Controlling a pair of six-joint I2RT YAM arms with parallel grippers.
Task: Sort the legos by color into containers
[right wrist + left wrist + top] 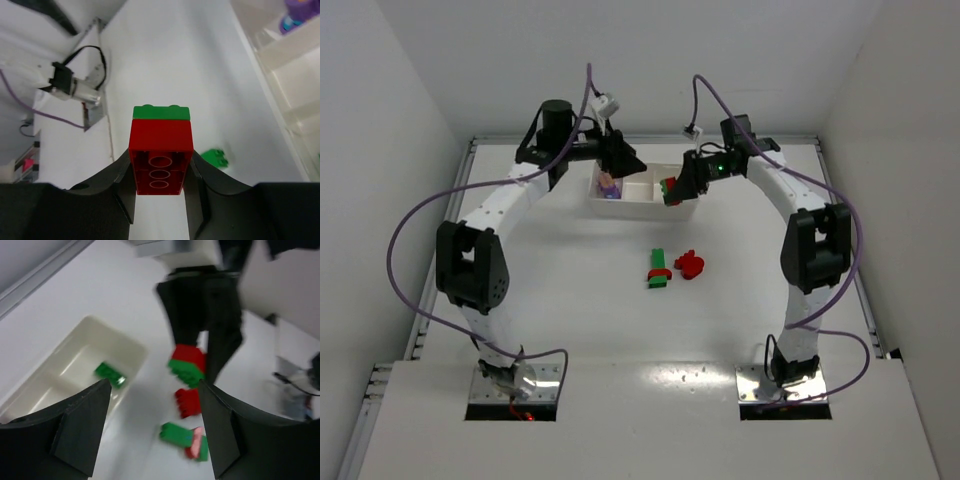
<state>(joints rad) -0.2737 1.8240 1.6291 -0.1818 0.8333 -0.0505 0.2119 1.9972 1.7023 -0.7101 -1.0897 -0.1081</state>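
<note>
The white tray point(632, 208) lies at the back middle, with three compartments. A purple-blue lego point(609, 184) lies in its left compartment. My left gripper point(616, 163) hovers over the middle compartment, open and empty point(154, 386). My right gripper point(673, 190) is at the tray's right end, shut on a red lego with a green one stuck on it point(161, 145). The left wrist view shows that pair point(187, 365) held beside the tray point(55, 371) and a green lego point(110, 375) in the end compartment. The right wrist view shows the tray point(280, 107) to the right.
On the table in front of the tray lie a green lego with a red piece across it point(660, 267) and a red lego point(691, 264); both also show in the left wrist view point(186, 437) point(188, 402). White walls enclose the table.
</note>
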